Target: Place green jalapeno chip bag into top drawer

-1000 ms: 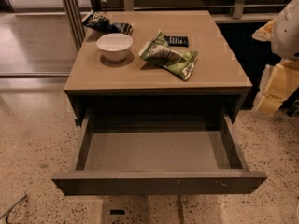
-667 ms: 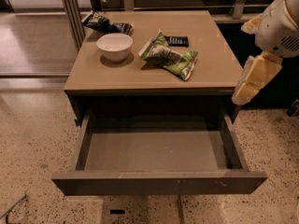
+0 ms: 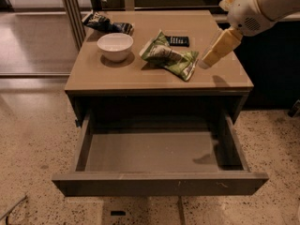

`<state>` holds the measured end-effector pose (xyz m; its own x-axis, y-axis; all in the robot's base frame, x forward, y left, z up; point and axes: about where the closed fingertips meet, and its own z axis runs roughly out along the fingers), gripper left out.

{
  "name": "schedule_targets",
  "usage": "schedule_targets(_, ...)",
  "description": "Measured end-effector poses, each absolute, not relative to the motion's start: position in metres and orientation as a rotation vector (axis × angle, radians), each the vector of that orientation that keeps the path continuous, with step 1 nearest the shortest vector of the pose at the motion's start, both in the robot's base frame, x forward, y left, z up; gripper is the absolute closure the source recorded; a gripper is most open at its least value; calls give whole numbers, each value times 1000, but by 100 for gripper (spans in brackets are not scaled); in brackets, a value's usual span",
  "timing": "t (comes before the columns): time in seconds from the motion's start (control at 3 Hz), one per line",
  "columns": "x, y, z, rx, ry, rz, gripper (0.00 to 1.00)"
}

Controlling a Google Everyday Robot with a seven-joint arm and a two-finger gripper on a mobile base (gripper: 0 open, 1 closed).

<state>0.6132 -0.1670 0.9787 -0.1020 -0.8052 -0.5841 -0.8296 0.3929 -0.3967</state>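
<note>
The green jalapeno chip bag (image 3: 169, 56) lies crumpled on the tan table top, right of centre. The top drawer (image 3: 159, 182) stands pulled fully out below the table, and its inside holds nothing. My gripper (image 3: 206, 62) comes in from the upper right on a white arm. Its cream fingers hang well above the table, close to the right edge of the bag and apart from it. It holds nothing that I can see.
A white bowl (image 3: 115, 46) stands left of the bag. A dark blue and black snack bag (image 3: 105, 23) lies at the table's back left corner. A small black flat object (image 3: 178, 41) lies behind the green bag. A metal post (image 3: 70, 8) stands at the left.
The arm has swung in from the right side of the table, leftward, and the gripper now hangs over the table top beside the green bag.
</note>
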Motion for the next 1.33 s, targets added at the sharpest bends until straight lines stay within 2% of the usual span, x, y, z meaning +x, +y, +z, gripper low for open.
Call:
schedule_targets(0.67, 676, -128, 951, -1272, 1774, 287, 0)
schedule_targets(1.33, 700, -105, 907, -1285, 1766, 359, 0)
